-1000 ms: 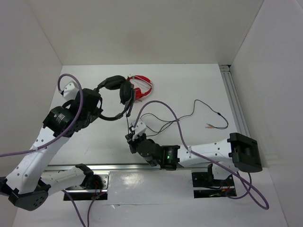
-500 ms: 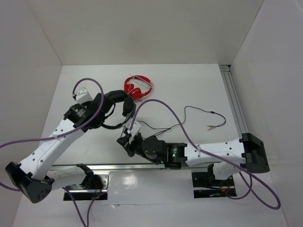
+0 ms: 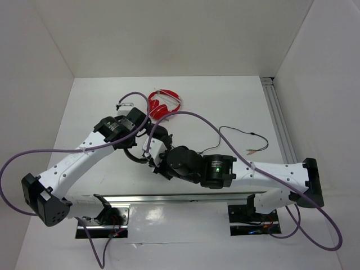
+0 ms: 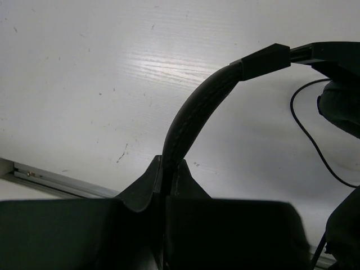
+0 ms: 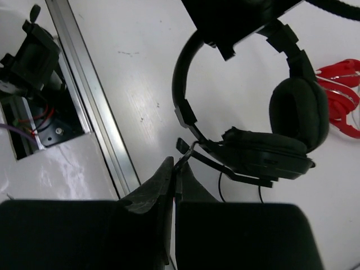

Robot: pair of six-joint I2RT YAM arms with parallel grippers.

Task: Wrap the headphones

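From above, the headphones (image 3: 157,135) lie left of the middle of the desk (image 3: 225,101), where the two arms meet over them. Only one earcup (image 3: 161,131) and a loop of headband (image 3: 131,157) show there. Neither tool's fingers can be made out, nor whether the set rests on the desk or hangs above it. This view alone shows the cable (image 3: 232,127) trailing right across the desk to its plugs; the red headphones (image 3: 164,103) are just behind.

The left wrist view settles the left tool (image 4: 167,169). Its fingers are pressed together on the padded headband, which arches up and right from the pinch to an earcup cut off by the frame edge.

The right wrist view takes in the whole headset, both earcups close together and the headband clamped at the top. The right tool (image 5: 175,169) is just below, fingers closed on a thin black strand. It looks like the cable where it leaves the earcup, though it is too fine to be sure. A metal rail (image 5: 95,112) runs beside the tool.
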